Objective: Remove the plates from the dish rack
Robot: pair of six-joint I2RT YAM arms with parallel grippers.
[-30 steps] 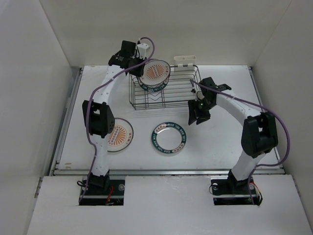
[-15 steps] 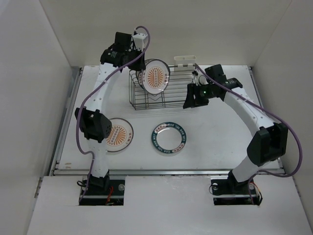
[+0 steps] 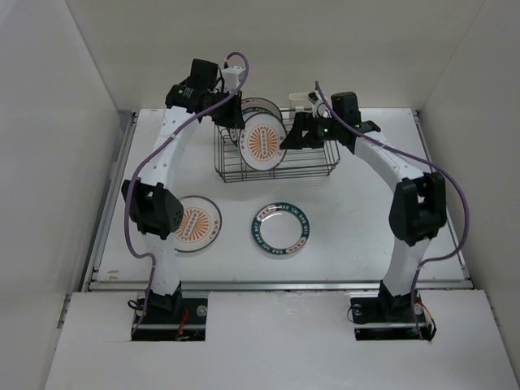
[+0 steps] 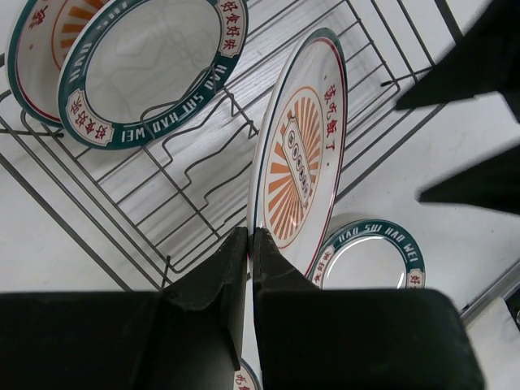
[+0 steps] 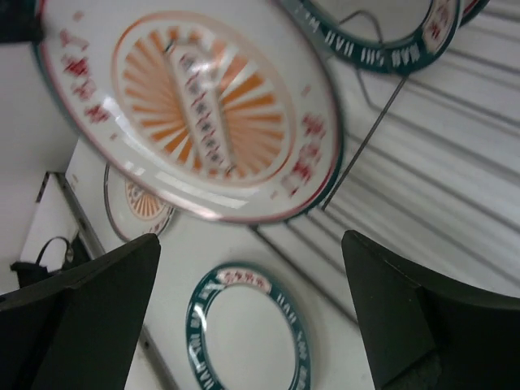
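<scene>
A white surface (image 3: 366, 227) floors a white-walled booth, with plain panels (image 3: 49, 122) rising on the left, right and far sides. At its far middle stands the dish rack (image 3: 313, 166), made of dark wire, with a white caddy (image 3: 305, 99) on its far long side.

3 plates are at the rack. The held sunburst plate (image 4: 296, 162) stands on edge and tilted over the rack's left part; whether it touches the wires cannot be told. Behind it the green-rimmed rack plate (image 4: 154, 49) leans in the dividers. The rear rack plate (image 4: 61, 24), orange-centred, is mostly hidden behind that.

2 more plates lie flat on the surface nearer the arms, apart from each other. They are the flat sunburst plate (image 3: 195, 223) on the left and the flat green-rimmed plate (image 3: 281, 231) in the middle.

The left gripper (image 4: 249, 237) has its jaws pressed together on the rim of the held sunburst plate. The right gripper (image 5: 250, 244) is over the rack near that plate's face, jaws wide apart with nothing between them.

The green rims read "HAO SHI HAO WEI" in white, with red Chinese characters on white panels. The sunburst plates carry red characters round the rim and a lettered band across the centre.
</scene>
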